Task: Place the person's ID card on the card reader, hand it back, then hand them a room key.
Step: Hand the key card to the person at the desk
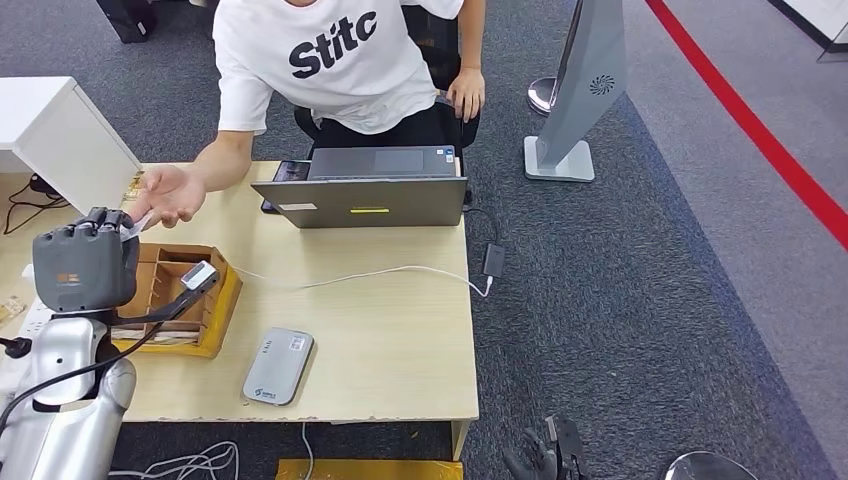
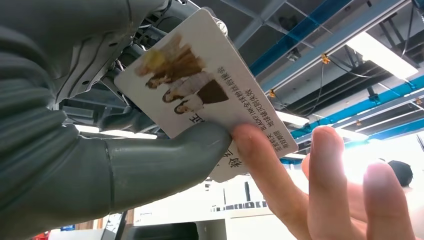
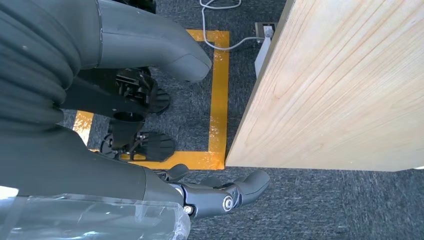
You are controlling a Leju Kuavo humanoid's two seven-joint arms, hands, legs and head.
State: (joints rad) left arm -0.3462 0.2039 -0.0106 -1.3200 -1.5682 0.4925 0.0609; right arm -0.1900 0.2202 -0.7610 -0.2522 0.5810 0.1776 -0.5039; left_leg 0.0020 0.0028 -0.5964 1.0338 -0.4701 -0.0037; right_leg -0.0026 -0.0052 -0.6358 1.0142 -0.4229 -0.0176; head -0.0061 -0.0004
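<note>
The card (image 2: 200, 85), white with printed figures and lines of text, is sitting pinched between the thick grey thumb and the darker fingers of the left hand (image 1: 85, 262), which is holding it raised above the table's (image 1: 400, 330) far left part. The person's hand (image 1: 168, 193), palm up, is reaching in against it; in the left wrist view a person's fingertip (image 2: 252, 145) is touching the card's face just beside the robot's thumb. The grey card reader (image 1: 279, 366) is lying flat near the table's front edge, well apart from the card. A wooden compartment box (image 1: 185, 295) is standing beside the left hand. The right hand (image 3: 220, 197) is hanging low beside the table, its fingers loosely apart and holding nothing.
</note>
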